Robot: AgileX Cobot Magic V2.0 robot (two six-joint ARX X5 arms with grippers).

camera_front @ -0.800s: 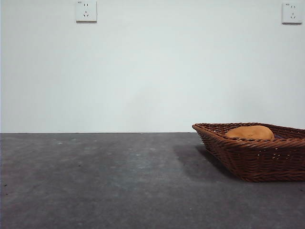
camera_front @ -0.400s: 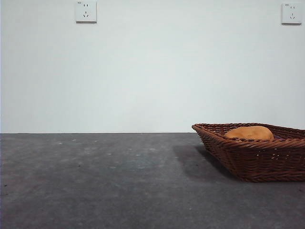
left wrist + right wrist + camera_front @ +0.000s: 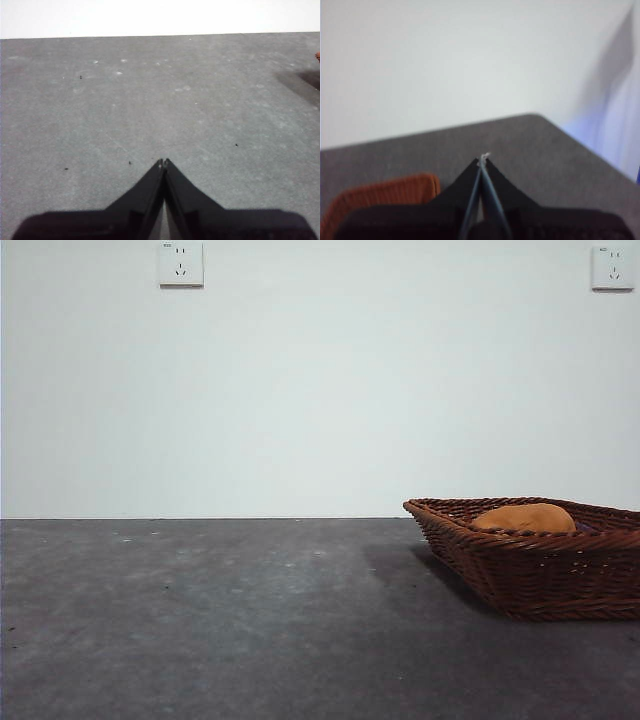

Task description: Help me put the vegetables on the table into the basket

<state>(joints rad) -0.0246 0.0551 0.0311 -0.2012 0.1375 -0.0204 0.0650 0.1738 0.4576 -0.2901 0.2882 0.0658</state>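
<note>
From the front we see the basket [image 3: 535, 560] standing on the table [image 3: 220, 620] at the right, cut by the picture's edge, with the potato [image 3: 524, 518] lying inside it, its tan top rising just over the braided rim. A thin dark sliver shows beside the potato, near the far rim; it may be the eggplant, but we cannot tell from so low. The rest of the table in this view is bare grey with pale specks. Two wall sockets [image 3: 181, 263] sit high on the white wall behind. Neither arm shows here.

The left wrist view gives us what the front does not: the left gripper [image 3: 164, 161], jaws pressed together to a point with nothing between them, above bare table. At that picture's far edge we catch only a tiny bit of the basket and its shadow.

The right wrist view is blurred. We see the right gripper [image 3: 483, 159] with jaws likewise closed tip to tip and empty, a corner of the basket [image 3: 380, 197] just beside it, and the table's corner beyond
</note>
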